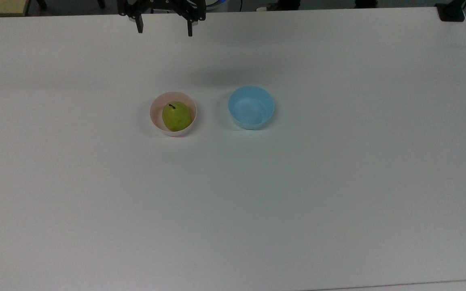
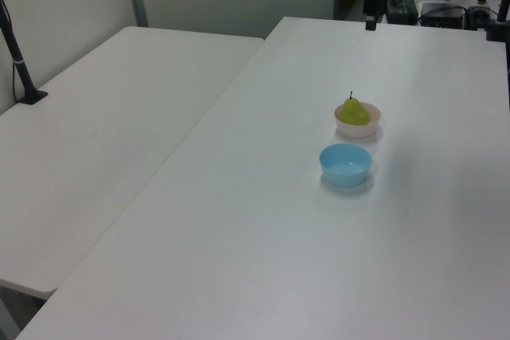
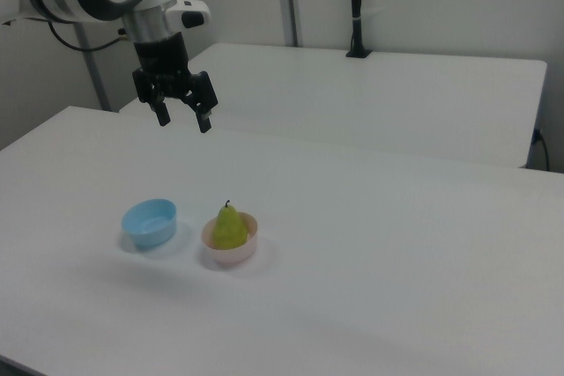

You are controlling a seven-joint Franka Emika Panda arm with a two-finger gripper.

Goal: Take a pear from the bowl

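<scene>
A yellow-green pear (image 1: pixel 176 116) (image 2: pixel 355 111) (image 3: pixel 229 227) with a short dark stem stands upright in the pale pink bowl (image 1: pixel 154 117) (image 2: pixel 357 127) (image 3: pixel 230 254) near the middle of the white table. My gripper (image 1: pixel 164 31) (image 3: pixel 183 121) hangs high above the table, well away from the bowl toward the top view's upper edge. Its two black fingers (image 1: pixel 139 27) are spread wide apart and hold nothing. In the left view one finger (image 2: pixel 370 12) shows at the far end of the table.
A light blue bowl (image 1: pixel 251 107) (image 2: pixel 346 164) (image 3: pixel 150 222) sits beside the pink one, with nothing in it. A second white table (image 2: pixel 103 117) adjoins, with a black post (image 2: pixel 20 61) (image 3: pixel 355 6) on it. A black clamp (image 1: pixel 451 12) sits at the table's corner.
</scene>
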